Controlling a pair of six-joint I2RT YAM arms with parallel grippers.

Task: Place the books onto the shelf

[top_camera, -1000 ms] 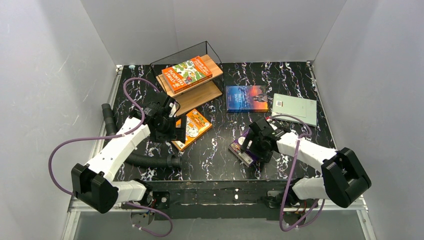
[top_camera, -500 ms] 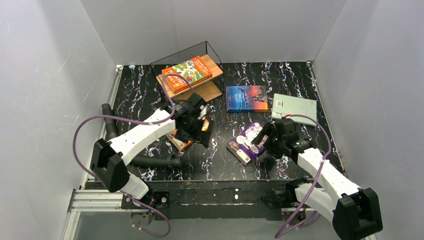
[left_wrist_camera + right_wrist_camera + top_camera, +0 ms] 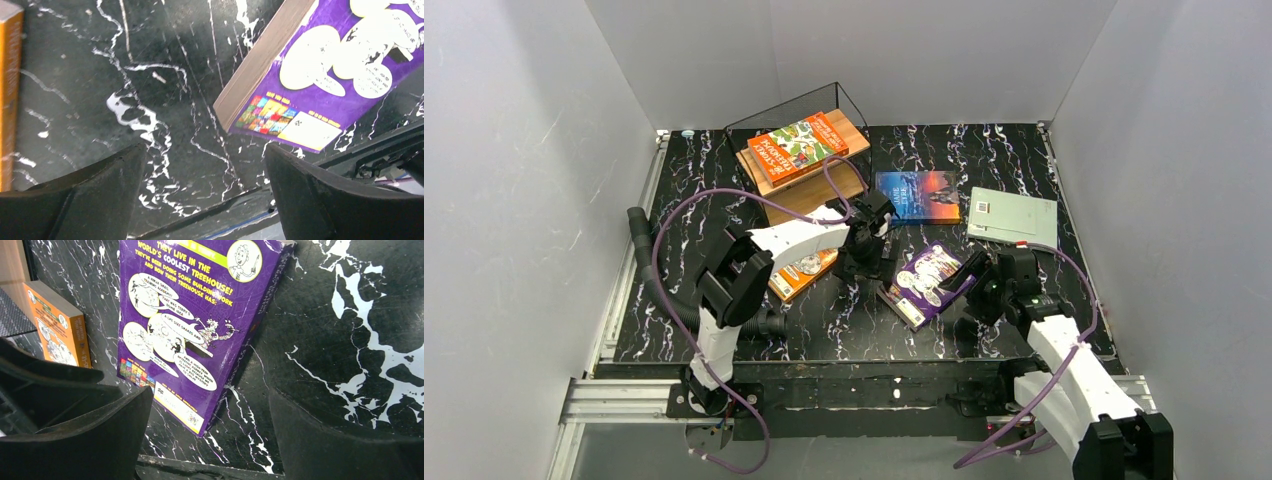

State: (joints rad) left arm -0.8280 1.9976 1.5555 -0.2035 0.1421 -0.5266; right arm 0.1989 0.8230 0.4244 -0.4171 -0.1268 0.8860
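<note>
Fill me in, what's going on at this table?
Two arms are shelving books. The red-green book lies on the top board of the shelf; the orange book, purple book, blue book and grey-green book lie on the table. Both the left gripper and right gripper are open and empty, either side of the purple book.

On its back cover, the purple book read "THEY LIVE IN THE WORLD'S COOLEST TREEHOUSE! THEY'VE BEEN DOING SOME BUILDING WORK AND NOW THEIR TREEHOUSE HAS:". Some other print was too small to read.
</note>
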